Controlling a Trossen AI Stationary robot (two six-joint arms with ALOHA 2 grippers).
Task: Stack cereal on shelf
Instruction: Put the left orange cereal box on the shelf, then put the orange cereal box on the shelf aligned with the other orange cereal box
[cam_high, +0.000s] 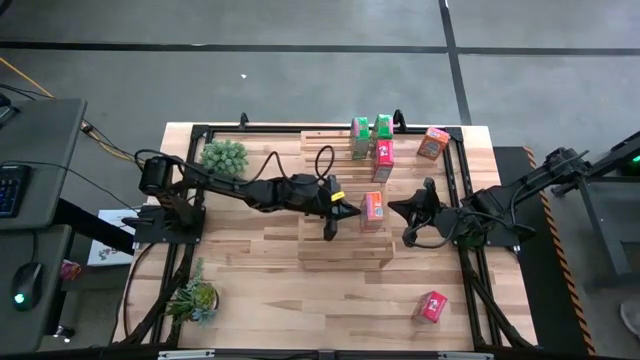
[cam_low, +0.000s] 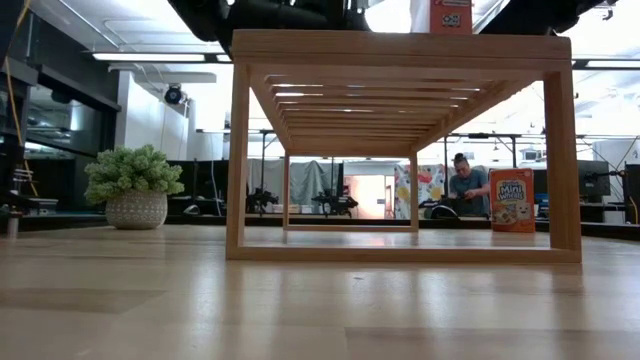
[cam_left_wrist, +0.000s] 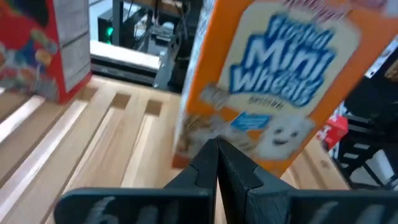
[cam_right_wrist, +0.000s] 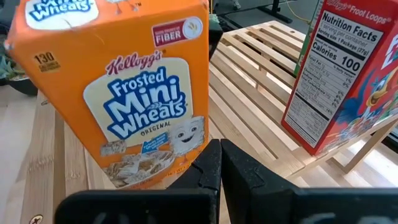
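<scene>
Flanking orange cardboard box (cam_high: 371, 211) on slatted wooden shelf (cam_high: 340, 250) — both hands pressed together.

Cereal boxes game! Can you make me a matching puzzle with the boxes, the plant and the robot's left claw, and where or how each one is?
Things:
1. orange box
2. lone red box
3. potted plant
4. left gripper

Places or states:
A. on the tabletop, left of the shelf
B. shut
C. standing on the shelf
D. on the tabletop, right of the shelf

Pairs: 1-C, 2-D, 3-A, 4-B
</scene>
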